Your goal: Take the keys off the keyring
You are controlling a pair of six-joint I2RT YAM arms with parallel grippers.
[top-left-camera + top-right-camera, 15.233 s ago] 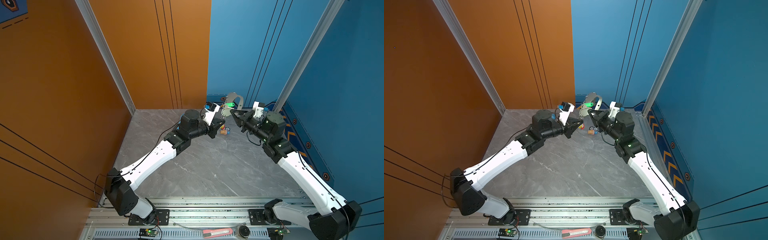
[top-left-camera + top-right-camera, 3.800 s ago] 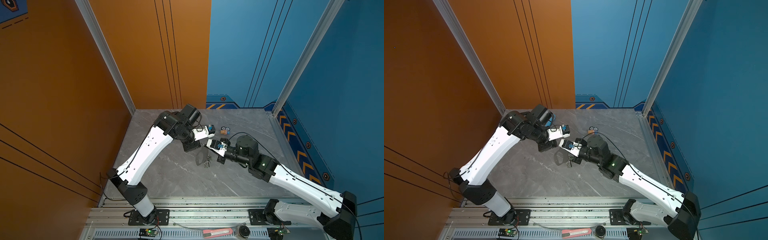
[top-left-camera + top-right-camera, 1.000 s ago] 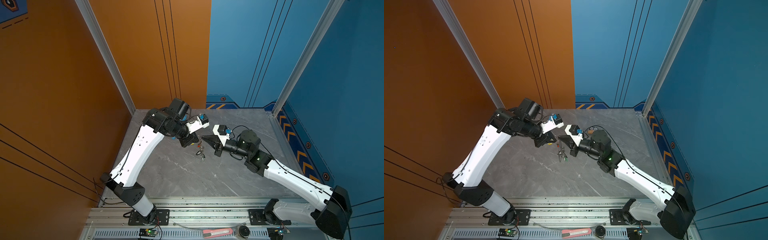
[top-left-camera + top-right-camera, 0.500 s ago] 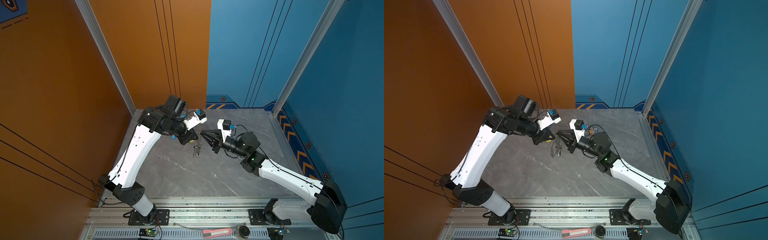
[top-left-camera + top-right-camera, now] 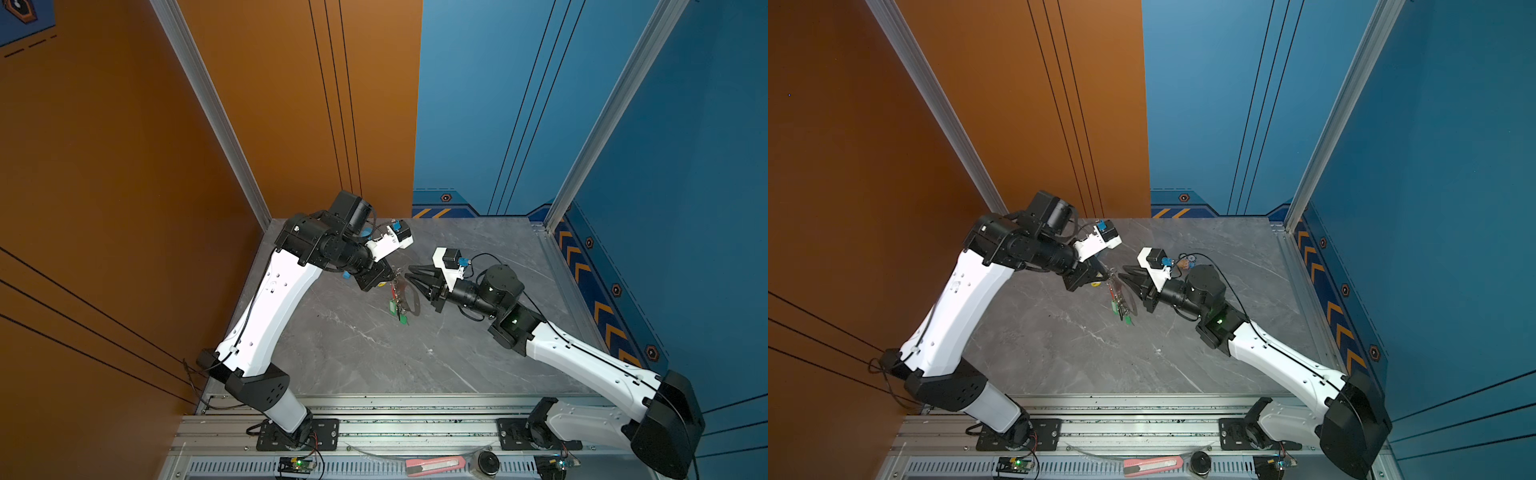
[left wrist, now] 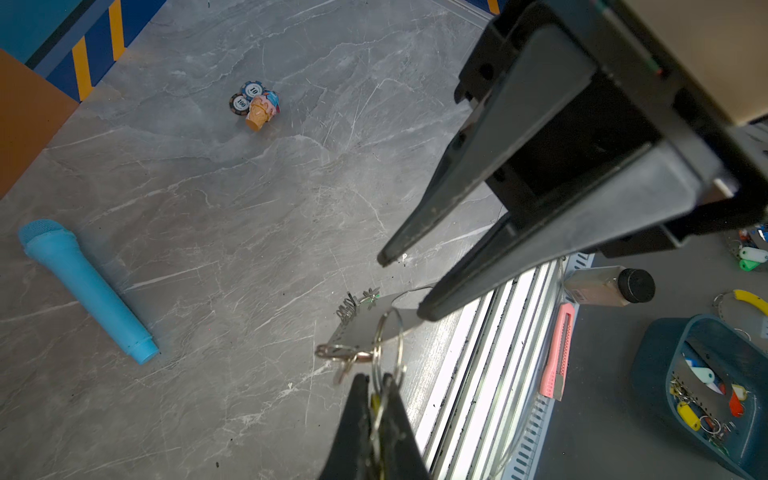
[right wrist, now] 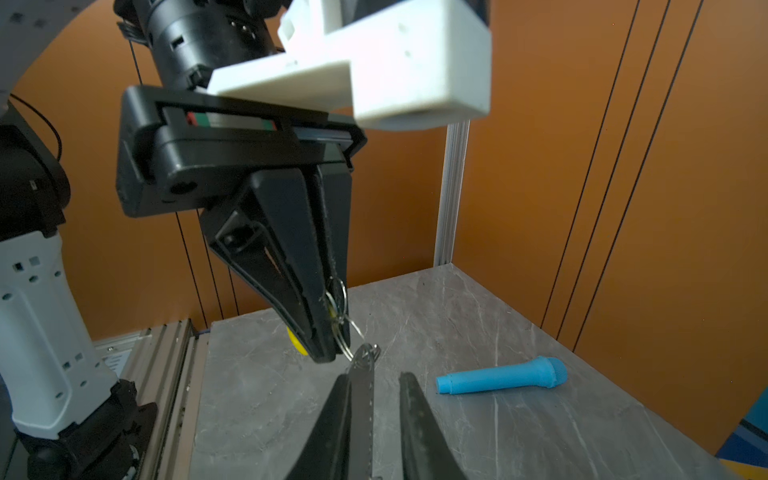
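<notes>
**Keys on the line:** Green-tagged keys (image 5: 395,308) dangle nearest the front of the table (image 5: 353,357), hanging below the flat grey keyring (image 6: 365,322). Just above them the left gripper (image 7: 328,357) is clenched on a split ring (image 7: 344,291) beside a yellow tag (image 7: 297,343). Opposite it the right gripper (image 7: 374,376), fingers parted, straddles the loop edge-on, the loop running lengthwise between its fingers, unpinched. Farther back lie a blue microphone (image 7: 503,380) and a chip-and-cone cluster (image 6: 254,104), well apart from the work.
</notes>
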